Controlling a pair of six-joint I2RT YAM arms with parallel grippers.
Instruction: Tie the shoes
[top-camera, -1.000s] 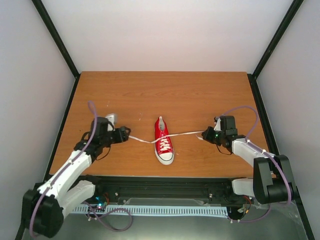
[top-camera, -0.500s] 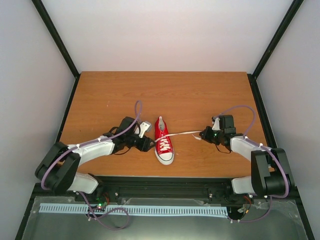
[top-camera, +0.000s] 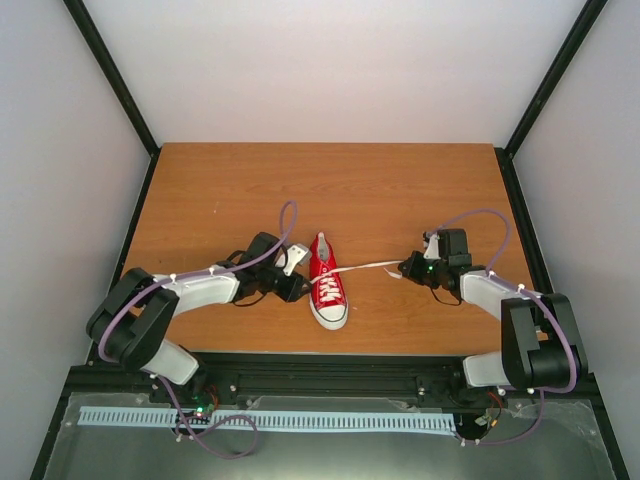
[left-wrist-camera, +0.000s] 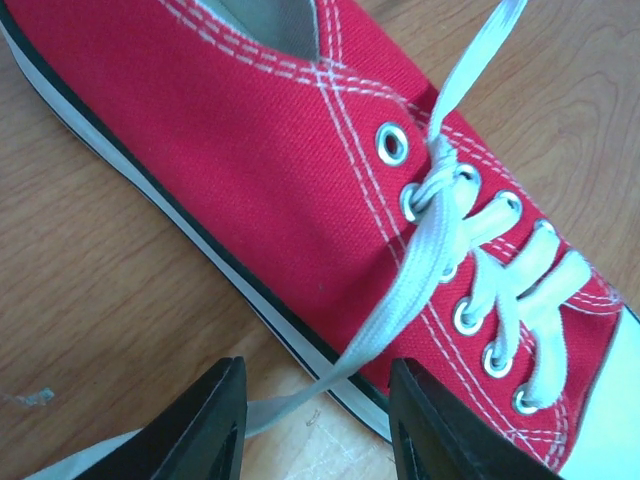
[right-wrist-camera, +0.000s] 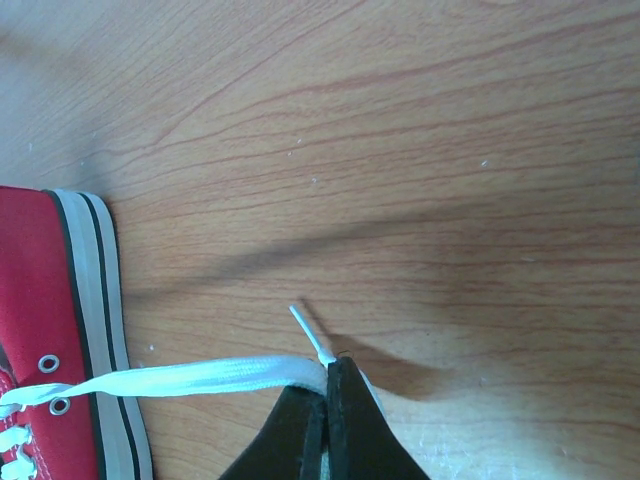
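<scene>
The red sneaker (top-camera: 326, 282) with white laces and white toe cap lies in the middle of the table, toe toward me. My left gripper (top-camera: 296, 287) is open right beside its left side; in the left wrist view the left lace (left-wrist-camera: 400, 300) runs slack from the eyelets down between the open fingers (left-wrist-camera: 210, 425), which do not pinch it. The shoe fills that view (left-wrist-camera: 290, 200). My right gripper (top-camera: 408, 270) is shut on the right lace (right-wrist-camera: 200, 378) near its tip, holding it stretched from the shoe (right-wrist-camera: 40, 330) to the right.
The wooden table (top-camera: 330, 190) is bounded by black frame posts and white walls on three sides. A black rail runs along the near edge (top-camera: 330, 375).
My left arm has swung from the table's left toward the shoe, and the left lace has gone slack. The gripper now sits against the shoe's left side. The right gripper has barely moved.
</scene>
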